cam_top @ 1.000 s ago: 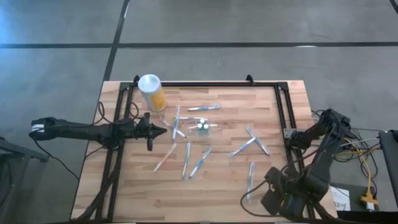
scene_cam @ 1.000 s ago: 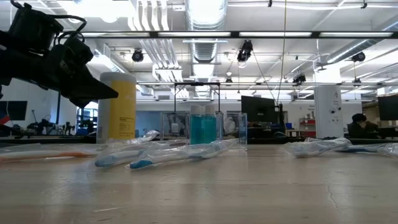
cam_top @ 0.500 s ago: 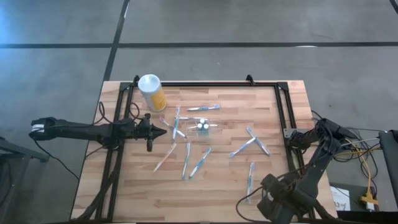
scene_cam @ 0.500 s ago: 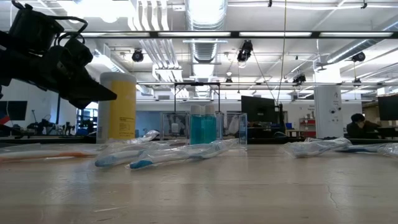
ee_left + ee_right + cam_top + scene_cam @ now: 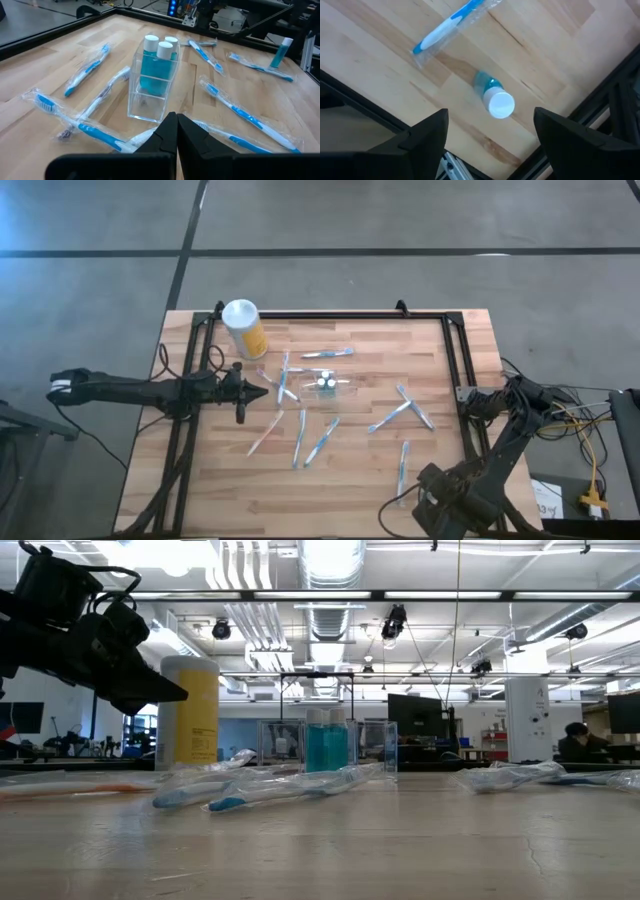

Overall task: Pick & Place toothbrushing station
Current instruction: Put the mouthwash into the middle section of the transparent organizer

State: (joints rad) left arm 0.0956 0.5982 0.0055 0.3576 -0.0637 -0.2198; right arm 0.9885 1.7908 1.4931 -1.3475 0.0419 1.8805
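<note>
The toothbrushing station [image 5: 326,385] is a small clear plastic box that stands on the table's middle, with blue white-capped bottles inside. It also shows in the left wrist view [image 5: 151,85] and the low view [image 5: 326,747]. My left gripper [image 5: 262,391] is shut and empty, level above the table, left of the station and pointing at it [image 5: 176,131]. My right gripper [image 5: 491,125] is open over the table's near right corner [image 5: 440,498], pointing down. Its fingers stand apart above a small blue tube with a white cap [image 5: 495,99], which stands on the wood.
A yellow canister with a white lid [image 5: 243,328] stands at the far left. Several wrapped toothbrushes lie around the station [image 5: 303,436] [image 5: 402,412], and one lies near the right gripper [image 5: 451,26]. A black frame rail [image 5: 450,350] runs along the table's edges.
My right arm has folded down, and its gripper has gone a little toward the table's near edge and left, staying open. My left arm and the station have kept still.
</note>
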